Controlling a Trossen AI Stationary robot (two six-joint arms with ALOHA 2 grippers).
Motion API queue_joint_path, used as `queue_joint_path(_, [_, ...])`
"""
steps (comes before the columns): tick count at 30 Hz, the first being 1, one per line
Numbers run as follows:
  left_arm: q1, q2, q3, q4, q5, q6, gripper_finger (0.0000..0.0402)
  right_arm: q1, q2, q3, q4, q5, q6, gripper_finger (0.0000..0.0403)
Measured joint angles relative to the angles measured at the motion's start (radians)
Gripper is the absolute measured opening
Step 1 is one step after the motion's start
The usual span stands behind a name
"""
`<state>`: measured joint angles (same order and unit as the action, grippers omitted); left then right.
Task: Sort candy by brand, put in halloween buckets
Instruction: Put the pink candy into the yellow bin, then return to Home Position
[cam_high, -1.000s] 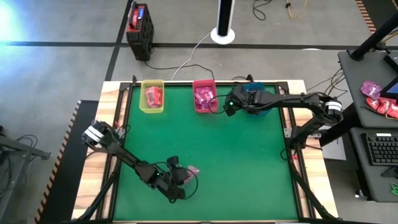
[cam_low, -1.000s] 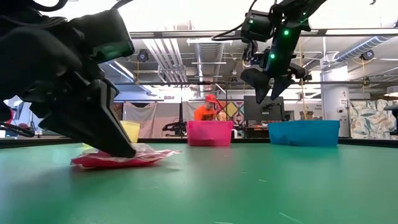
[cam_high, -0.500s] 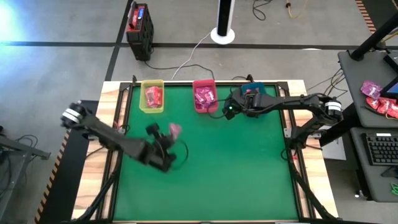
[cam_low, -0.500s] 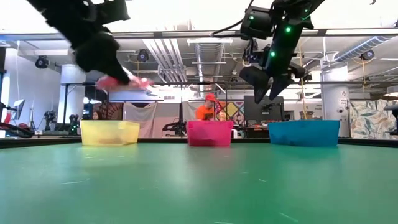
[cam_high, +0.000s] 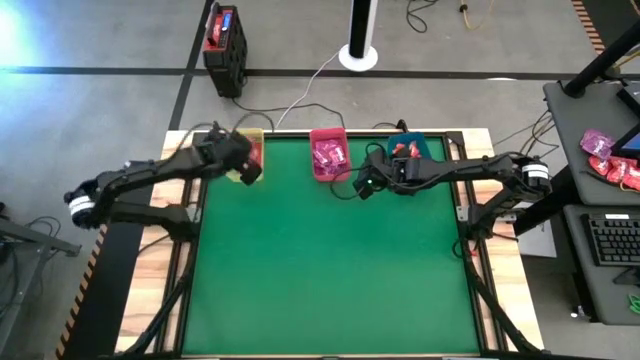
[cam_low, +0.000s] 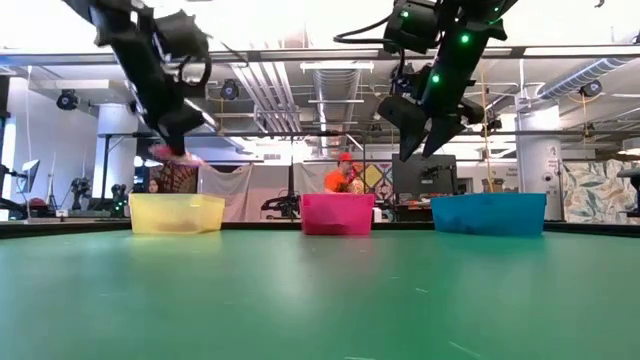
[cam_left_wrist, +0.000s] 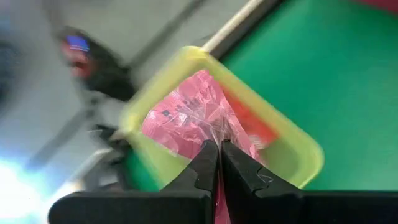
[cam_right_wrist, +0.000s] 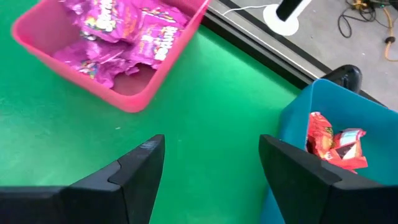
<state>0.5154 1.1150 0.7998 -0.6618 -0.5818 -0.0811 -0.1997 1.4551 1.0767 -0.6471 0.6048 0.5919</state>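
Observation:
My left gripper (cam_high: 246, 166) hangs above the yellow-green bucket (cam_high: 257, 138) at the table's far left, shut on a pale translucent pink candy packet (cam_left_wrist: 189, 115). In the low view the packet (cam_low: 172, 157) hangs well above that bucket (cam_low: 177, 213). My right gripper (cam_high: 364, 186) is open and holds nothing, raised between the pink-red bucket (cam_high: 328, 156) and the blue-teal bucket (cam_high: 412, 150). Magenta packets (cam_right_wrist: 118, 28) lie in the pink-red bucket, orange-red ones (cam_right_wrist: 333, 146) in the blue-teal one. My left gripper pinches the pale pink packet between its two fingers (cam_left_wrist: 205, 163), at a crinkled part of the wrapper (cam_left_wrist: 216, 138). The fingers slant down from the near side. The packet is lifted clear, over the opening of the yellow-green bucket; an orange-red packet (cam_left_wrist: 252, 124) lies inside, below it.
The three buckets stand in a row along the far edge of the green mat (cam_high: 330, 260). A black-and-red box (cam_high: 224, 48) and a white post base (cam_high: 358, 55) stand on the floor beyond the table. A person in orange (cam_low: 335, 178) is far behind.
My left gripper has lifted the pale pink packet off the mat near the near edge and swung it up and toward the far left, until it hangs over the yellow-green bucket. My right gripper has drifted slightly from the blue-teal bucket toward the pink-red one, still open.

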Motion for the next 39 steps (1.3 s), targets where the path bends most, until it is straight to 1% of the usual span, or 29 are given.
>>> queue_joint_path(1, [0.059, -0.003, -0.019, 0.048, 0.091, 0.035, 0.0, 0.004, 0.0, 0.0, 0.002, 0.0, 0.0, 0.0254])
queue_joint_path(2, [0.11, -0.003, -0.034, 0.099, 0.161, 0.052, 0.0, 0.006, 0.0, 0.0, 0.001, 0.0, 0.0, 0.0255])
queue_joint_path(3, [0.153, -0.003, -0.046, 0.142, 0.199, 0.057, 0.0, 0.009, 0.0, 0.0, 0.001, 0.0, -0.004, 0.0255])
queue_joint_path(5, [0.213, 0.002, -0.053, 0.165, 0.208, 0.063, 0.0, 0.013, 0.0, 0.0, 0.002, 0.0, -0.006, 0.0258])
queue_joint_path(8, [0.256, 0.011, -0.055, 0.163, 0.205, 0.095, 0.0009, 0.017, 0.001, -0.002, 0.001, 0.0, -0.007, 0.0261])
queue_joint_path(11, [0.259, 0.013, -0.049, 0.166, 0.207, 0.125, 0.0033, 0.017, 0.001, -0.002, 0.002, 0.0, -0.007, 0.0264])
queue_joint_path(15, [0.259, 0.013, -0.047, 0.167, 0.207, 0.128, 0.0076, 0.017, 0.001, -0.002, 0.003, 0.0, -0.007, 0.0265])
queue_joint_path(18, [0.258, 0.011, -0.047, 0.165, 0.206, 0.091, 0.0106, 0.019, 0.002, -0.003, 0.004, 0.0, -0.009, 0.0265])
queue_joint_path(20, [0.242, -0.007, -0.046, 0.139, 0.272, 0.035, 0.0122, 0.031, 0.002, -0.014, 0.012, 0.002, -0.021, 0.0265])
queue_joint_path(21, [0.222, -0.026, -0.049, 0.13, 0.326, 0.012, 0.0127, 0.043, 0.002, -0.028, 0.026, 0.009, -0.035, 0.0265])
queue_joint_path(23, [0.147, -0.081, -0.073, 0.157, 0.406, -0.023, 0.0134, 0.081, -0.005, -0.076, 0.099, 0.031, -0.072, 0.0265])
queue_joint_path(26, [-0.028, -0.204, -0.148, 0.277, 0.428, -0.016, 0.0137, 0.148, -0.03, -0.178, 0.296, 0.046, -0.16, 0.0265])
queue_joint_path(28, [-0.173, -0.3, -0.212, 0.396, 0.467, 0.013, 0.0137, 0.184, -0.055, -0.251, 0.466, 0.01, -0.251, 0.0265])
queue_joint_path(30, [-0.318, -0.393, -0.28, 0.515, 0.474, 0.02, 0.0137, 0.204, -0.094, -0.327, 0.64, -0.063, -0.33, 0.0265])
queue_joint_path(32, [-0.444, -0.491, -0.338, 0.59, 0.423, 0.049, 0.0137, 0.211, -0.146, -0.397, 0.809, -0.158, -0.42, 0.0263])
queue_joint_path(34, [-0.545, -0.582, -0.376, 0.62, 0.323, 0.095, 0.0137, 0.209, -0.209, -0.463, 0.932, -0.214, -0.466, 0.0261])
queue_joint_path(37, [-0.631, -0.712, -0.419, 0.611, 0.107, 0.124, 0.0137, 0.192, -0.334, -0.553, 1.022, -0.22, -0.534, 0.0258])
queue_joint_path(38, [-0.642, -0.756, -0.427, 0.609, 0.081, 0.134, 0.0136, 0.186, -0.38, -0.58, 1.033, -0.22, -0.544, 0.0258])
queue_joint_path(39, [-0.646, -0.796, -0.437, 0.605, 0.078, 0.145, 0.0134, 0.182, -0.424, -0.606, 1.044, -0.22, -0.553, 0.0258])
